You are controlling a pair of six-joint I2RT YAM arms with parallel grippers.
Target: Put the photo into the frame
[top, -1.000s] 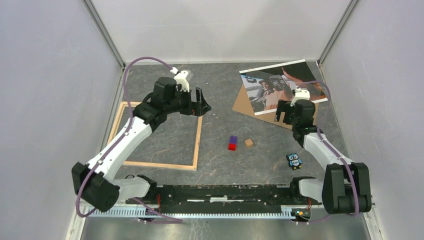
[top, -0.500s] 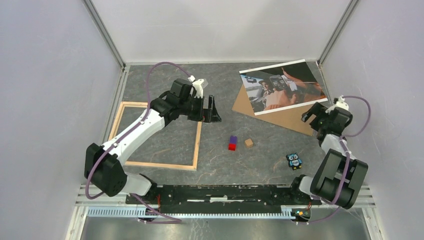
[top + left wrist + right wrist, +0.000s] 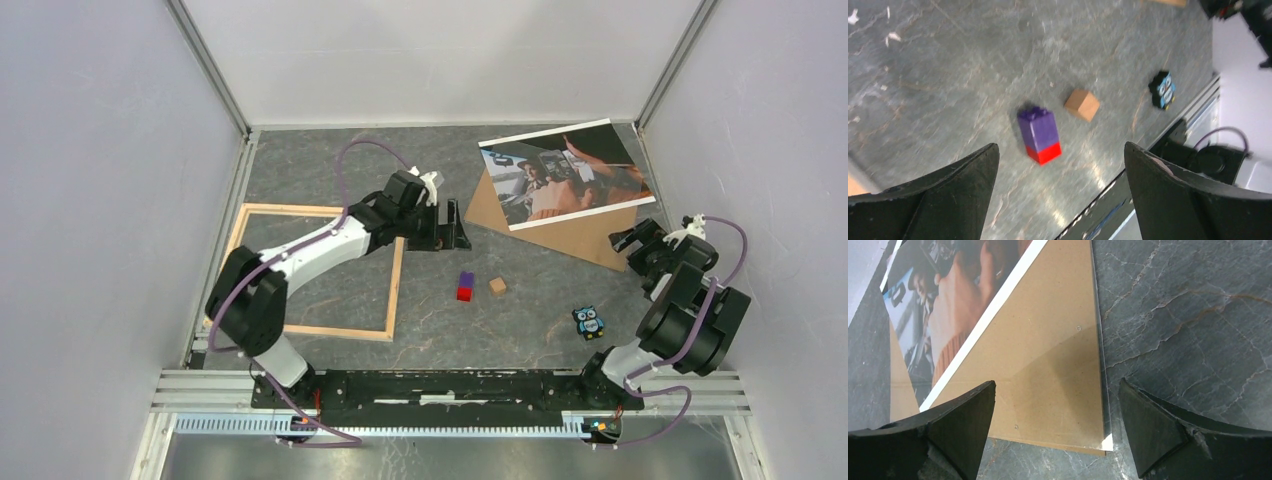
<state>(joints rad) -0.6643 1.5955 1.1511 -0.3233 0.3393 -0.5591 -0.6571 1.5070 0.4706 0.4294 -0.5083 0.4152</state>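
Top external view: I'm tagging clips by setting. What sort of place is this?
Probably a lab robot test cell: plain pale walls box in the marbled table, and the left arm and right arm are mounted on a rail.

The left arm [image 3: 305,248] and right arm [image 3: 690,315] share white shells, black joints and looping purple cables [image 3: 365,143].
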